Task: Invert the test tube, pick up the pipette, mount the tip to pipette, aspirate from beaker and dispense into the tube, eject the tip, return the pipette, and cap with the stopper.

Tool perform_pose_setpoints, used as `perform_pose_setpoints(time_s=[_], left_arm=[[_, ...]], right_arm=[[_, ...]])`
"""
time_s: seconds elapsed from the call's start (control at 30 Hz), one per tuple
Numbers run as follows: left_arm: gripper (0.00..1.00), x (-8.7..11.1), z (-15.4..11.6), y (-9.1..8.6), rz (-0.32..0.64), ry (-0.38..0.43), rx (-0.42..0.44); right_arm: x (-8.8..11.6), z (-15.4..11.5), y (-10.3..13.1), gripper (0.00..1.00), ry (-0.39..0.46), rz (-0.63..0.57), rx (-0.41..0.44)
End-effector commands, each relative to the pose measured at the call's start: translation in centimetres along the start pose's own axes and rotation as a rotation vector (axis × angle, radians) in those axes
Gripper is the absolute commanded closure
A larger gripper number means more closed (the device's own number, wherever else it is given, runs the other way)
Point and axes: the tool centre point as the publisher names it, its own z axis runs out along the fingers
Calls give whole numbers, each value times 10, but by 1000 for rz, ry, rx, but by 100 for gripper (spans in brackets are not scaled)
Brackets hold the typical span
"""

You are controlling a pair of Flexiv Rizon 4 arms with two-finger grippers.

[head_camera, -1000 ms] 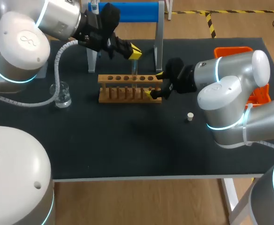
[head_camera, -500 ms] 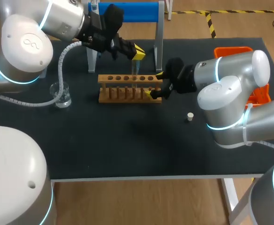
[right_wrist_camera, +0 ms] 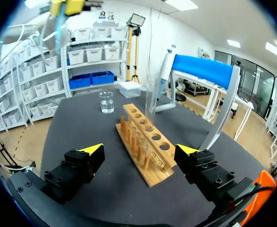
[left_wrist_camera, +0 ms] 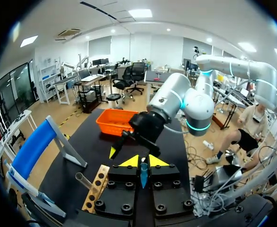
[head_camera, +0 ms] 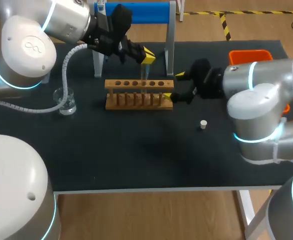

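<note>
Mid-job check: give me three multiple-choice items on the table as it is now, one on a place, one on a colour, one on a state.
1. Where is the stopper?
A. On the mat, right of the rack
B. In the beaker
C. In the tube

2. What colour is the bin?
A. Blue
B. Orange
C. Green

3. How do the right gripper jaws stand?
A. Shut on the rack
B. Open
C. Shut on the stopper

Answers:
1 A: the stopper lies alone on the mat, on the right arm's side of the rack.
2 B: the bin at the mat's far right corner is bright orange.
3 B: the right wrist view shows them wide apart, with the rack ahead and untouched.
</note>
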Motion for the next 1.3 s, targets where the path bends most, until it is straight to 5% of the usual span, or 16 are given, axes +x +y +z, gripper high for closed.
perform_pose_setpoints(time_s=[0.03,0.6,0.97,1.3], left_arm=[[100,0,0,0,-1,1,-2],[100,0,0,0,-1,1,-2],[100,0,0,0,-1,1,-2],[100,0,0,0,-1,1,-2]], right_arm=[[5,-71,-3,0,75,-6,-151],[51,-114,30,0,265,-189,-353],[66,-107,63,0,411,-172,-450],[76,-79,90,0,521,-122,-425]])
